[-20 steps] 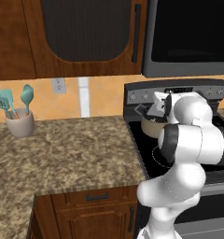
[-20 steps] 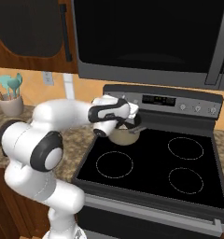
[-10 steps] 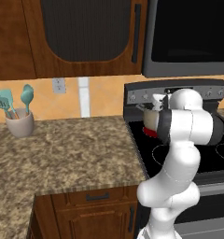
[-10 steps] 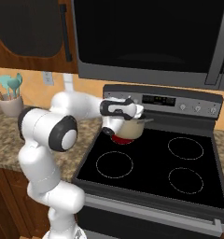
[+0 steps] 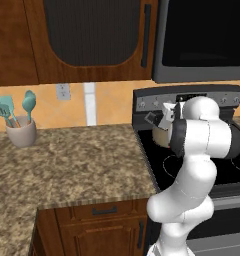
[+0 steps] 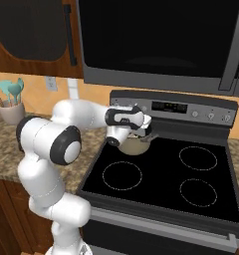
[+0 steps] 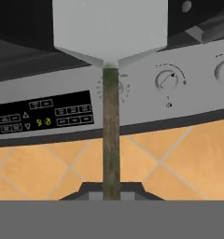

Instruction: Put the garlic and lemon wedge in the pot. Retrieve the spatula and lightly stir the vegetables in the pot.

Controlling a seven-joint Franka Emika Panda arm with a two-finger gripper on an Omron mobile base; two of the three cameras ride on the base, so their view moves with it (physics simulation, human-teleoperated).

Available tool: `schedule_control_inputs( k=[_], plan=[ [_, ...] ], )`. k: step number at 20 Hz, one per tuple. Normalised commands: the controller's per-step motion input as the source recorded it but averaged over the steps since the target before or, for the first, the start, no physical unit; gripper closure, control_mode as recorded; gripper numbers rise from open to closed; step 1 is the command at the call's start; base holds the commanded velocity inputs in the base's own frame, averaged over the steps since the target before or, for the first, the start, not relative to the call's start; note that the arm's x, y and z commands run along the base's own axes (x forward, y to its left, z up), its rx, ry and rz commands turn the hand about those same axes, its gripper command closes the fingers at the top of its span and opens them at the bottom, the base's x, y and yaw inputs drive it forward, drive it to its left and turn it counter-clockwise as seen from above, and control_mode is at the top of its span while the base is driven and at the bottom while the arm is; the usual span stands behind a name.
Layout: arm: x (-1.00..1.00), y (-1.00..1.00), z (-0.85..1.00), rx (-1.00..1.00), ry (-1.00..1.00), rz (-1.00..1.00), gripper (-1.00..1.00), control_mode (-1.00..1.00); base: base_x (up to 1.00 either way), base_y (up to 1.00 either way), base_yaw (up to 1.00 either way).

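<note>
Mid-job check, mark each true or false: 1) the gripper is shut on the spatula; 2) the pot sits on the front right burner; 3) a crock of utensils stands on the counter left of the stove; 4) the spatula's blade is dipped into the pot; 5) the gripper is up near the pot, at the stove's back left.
1) True. In the hand view the gripper is shut on the spatula, whose wooden handle runs up from between the fingertips.
2) False. The pot sits at the stove's back left.
3) True. The crock holds teal utensils.
4) False. The hand view shows the blade up before the control panel.
5) True.
</note>
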Motion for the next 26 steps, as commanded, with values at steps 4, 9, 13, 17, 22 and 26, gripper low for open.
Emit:
schedule_control_inputs(
  k=[4, 9, 13, 17, 22, 26],
  plan=[
    [-0.09, 0.31, 0.34, 0.07, -0.01, -0.01, 1.00, -1.00, 0.00, 0.00, 0.00],
    [0.04, 0.14, -0.25, 0.03, 0.05, -0.04, 1.00, -1.00, 0.00, 0.00, 0.00],
    [-0.02, 0.00, -0.40, 0.00, 0.03, -0.04, 1.00, -1.00, 0.00, 0.00, 0.00],
    [-0.06, 0.01, -0.47, 0.00, 0.03, -0.04, 1.00, -1.00, 0.00, 0.00, 0.00],
    [-0.65, 0.15, 0.77, 0.07, -0.12, -0.02, 1.00, -1.00, 0.00, 0.00, 0.00],
    [-0.51, 0.14, 0.74, 0.04, -0.07, -0.05, 1.00, -1.00, 0.00, 0.00, 0.00]
  ],
)
